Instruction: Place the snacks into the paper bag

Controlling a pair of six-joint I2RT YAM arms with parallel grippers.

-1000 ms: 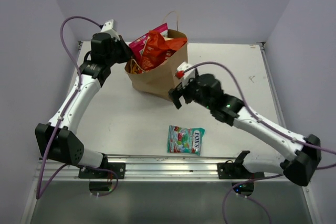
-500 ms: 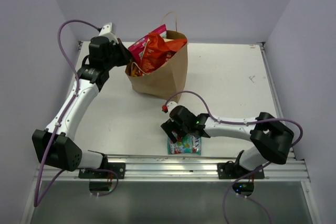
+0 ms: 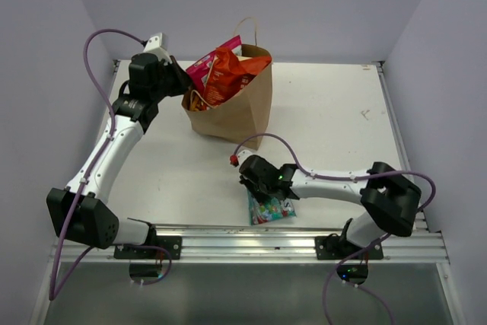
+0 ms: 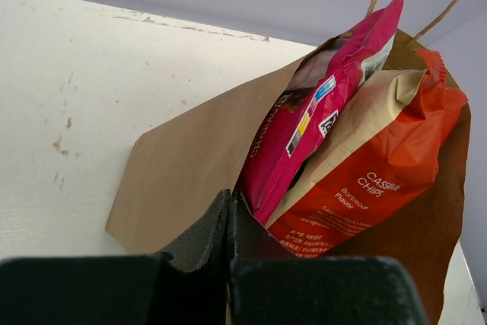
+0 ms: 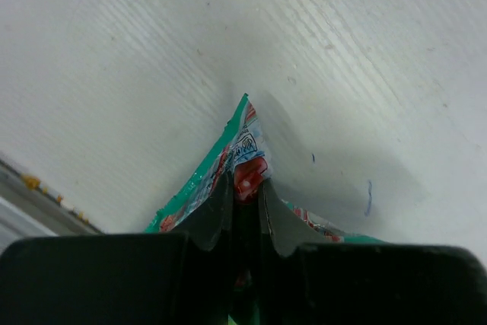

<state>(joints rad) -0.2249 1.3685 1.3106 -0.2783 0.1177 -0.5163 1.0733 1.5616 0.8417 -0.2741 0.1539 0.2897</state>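
The paper bag (image 3: 237, 116) stands upright at the back centre of the table, its handles up. A red-orange chip bag (image 3: 226, 71) and a magenta bag (image 3: 202, 63) stick out of its mouth. My left gripper (image 3: 183, 81) is shut on the bag's left rim (image 4: 183, 173), the fingers (image 4: 205, 234) pressed together beside the magenta bag (image 4: 304, 127) and the chip bag (image 4: 380, 180). The small teal candy packet (image 3: 272, 208) lies near the front edge. My right gripper (image 3: 256, 191) is shut on its far left corner (image 5: 224, 165), which is lifted and creased off the table.
The white table (image 3: 335, 104) is boxed in by pale walls on the left, back and right. A metal rail (image 3: 243, 237) runs along the near edge just in front of the candy packet. Purple cables loop off both arms.
My right arm swung from beside the bag down to the candy packet, and its jaws went from wide open to shut on the packet's corner, skewing it. The left arm barely moved.
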